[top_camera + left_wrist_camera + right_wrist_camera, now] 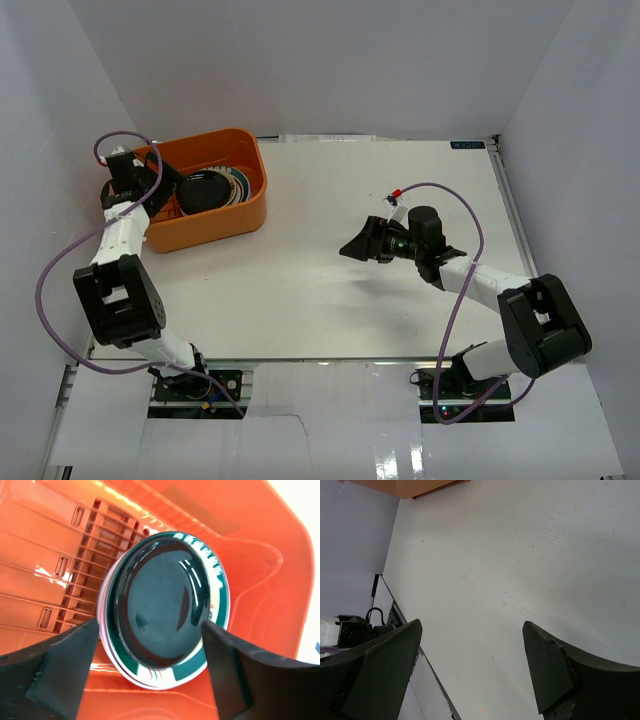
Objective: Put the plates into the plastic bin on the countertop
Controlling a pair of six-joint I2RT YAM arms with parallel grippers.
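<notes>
Since the left end effector (150,625) stands released, fingers spread wide, the glossy black plate (160,605) lies just beyond them, topmost of the plates in the plastic bin (260,555). Best to lift straight up so neither finger clips it. The right end effector (470,630), likewise released and gripping nothing, hangs over the bench (530,555).
</notes>
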